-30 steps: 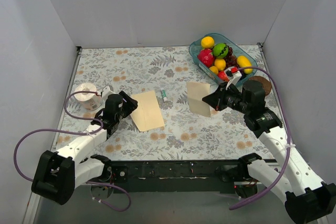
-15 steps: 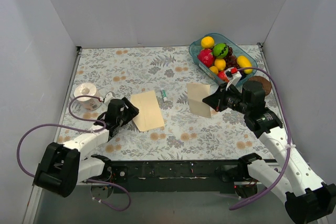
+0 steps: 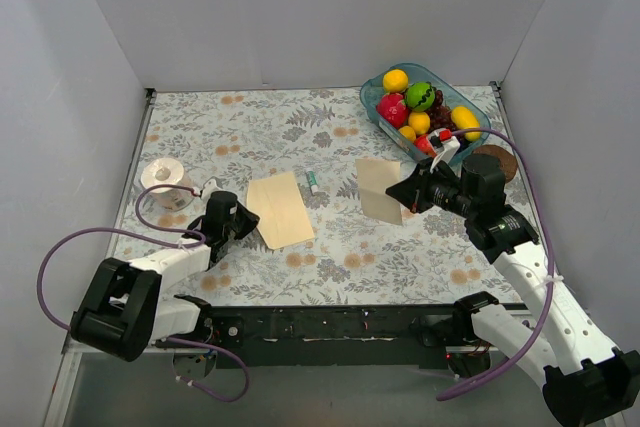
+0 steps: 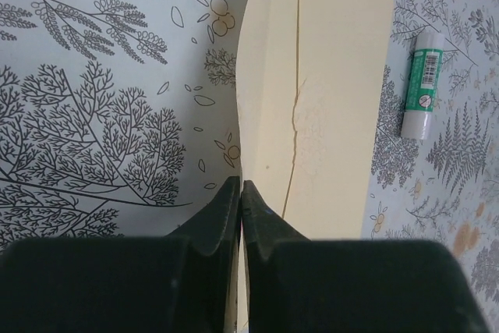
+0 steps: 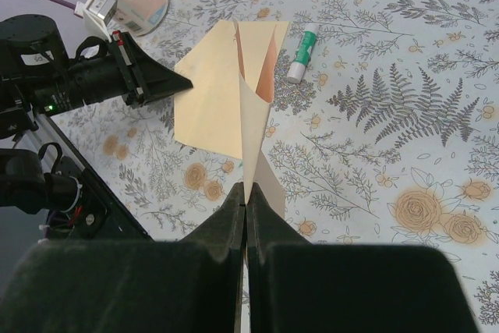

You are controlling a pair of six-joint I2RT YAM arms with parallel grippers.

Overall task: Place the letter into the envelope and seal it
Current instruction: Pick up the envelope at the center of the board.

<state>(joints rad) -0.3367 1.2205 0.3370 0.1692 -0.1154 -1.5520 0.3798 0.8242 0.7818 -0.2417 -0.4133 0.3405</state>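
Grip first: my right gripper is pressed together on the near edge of the letter, right of centre above the table. In the right wrist view the sheet stands on edge and is bowed, so its salmon inner faces show at the top. My left gripper sits low at the left edge of the envelope, which lies left of centre, well apart from the letter. In the left wrist view those jaws are closed at the envelope's near left edge with a sliver of cream paper between them, so they pinch that edge. A glue stick lies just beside the envelope's far right corner, between the two papers. A toilet paper roll stands left of my left arm, and a fruit tray sits at the far right.
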